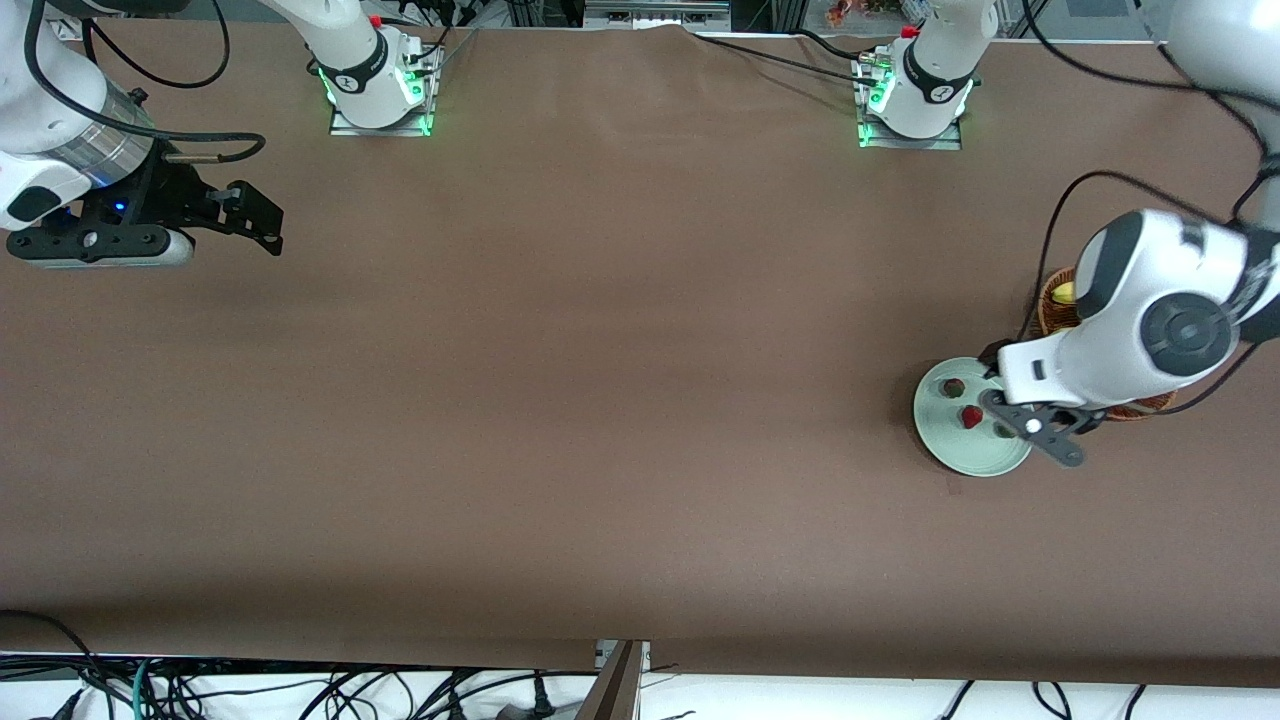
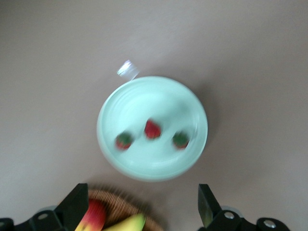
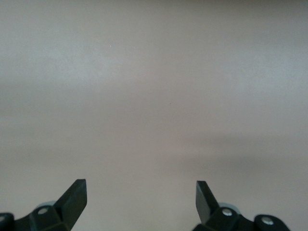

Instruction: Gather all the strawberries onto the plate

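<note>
The pale mint-green plate point(image 1: 985, 455) sits at the left arm's end of the table, and three strawberries lie in it point(image 1: 955, 386) point(image 1: 971, 416) point(image 1: 1003, 431). In the left wrist view the plate point(image 2: 154, 96) holds the same three strawberries in a row point(image 2: 124, 140) point(image 2: 152, 129) point(image 2: 180, 139). My left gripper point(image 1: 1032, 425) hangs open and empty over the plate's edge beside the basket, its jaws wide apart point(image 2: 141, 202). My right gripper point(image 1: 250, 215) waits open and empty over bare table at the right arm's end point(image 3: 139, 192).
A brown wicker basket point(image 1: 1052, 305) stands right by the plate, farther from the front camera and mostly hidden by the left arm. It point(image 2: 118, 202) holds a red-yellow apple point(image 2: 94, 216) and a banana point(image 2: 126, 224). A small shiny scrap point(image 2: 127, 70) lies by the plate.
</note>
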